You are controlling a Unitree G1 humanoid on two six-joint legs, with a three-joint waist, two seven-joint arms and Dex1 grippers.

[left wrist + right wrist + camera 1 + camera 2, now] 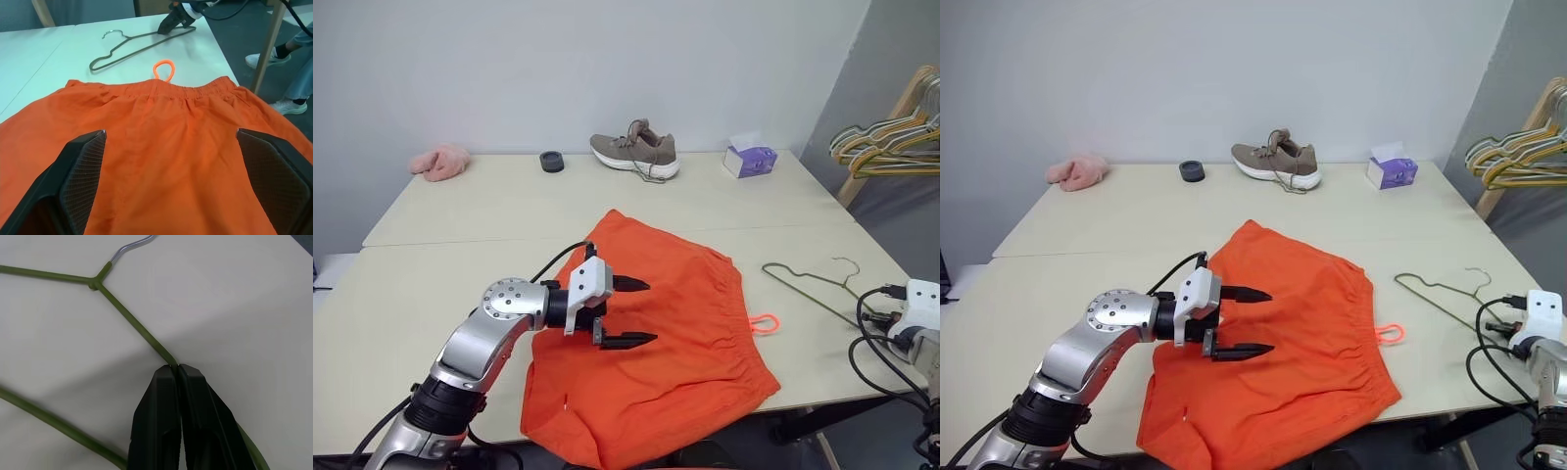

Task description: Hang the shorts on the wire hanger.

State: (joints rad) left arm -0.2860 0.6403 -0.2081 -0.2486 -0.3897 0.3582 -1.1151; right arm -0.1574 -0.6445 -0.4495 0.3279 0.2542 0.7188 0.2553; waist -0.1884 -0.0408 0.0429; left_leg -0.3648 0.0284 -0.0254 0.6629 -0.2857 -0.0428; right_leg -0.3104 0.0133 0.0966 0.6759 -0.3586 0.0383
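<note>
Bright orange fabric shorts [661, 343] lie flat on the pale table [460, 225], draping over its near edge, the gathered elastic waistband and neon cord loop [763, 322] facing the right edge. Beside the loop, the thin olive-gold wire hanger [808, 282] lies flat, its long axis slanting toward the near right corner, its hook toward the far edge. Pinched together, the right gripper [177, 368] clamps one hanger arm. Just above the shorts, the left gripper [634, 311] points right, jaws wide.
</note>
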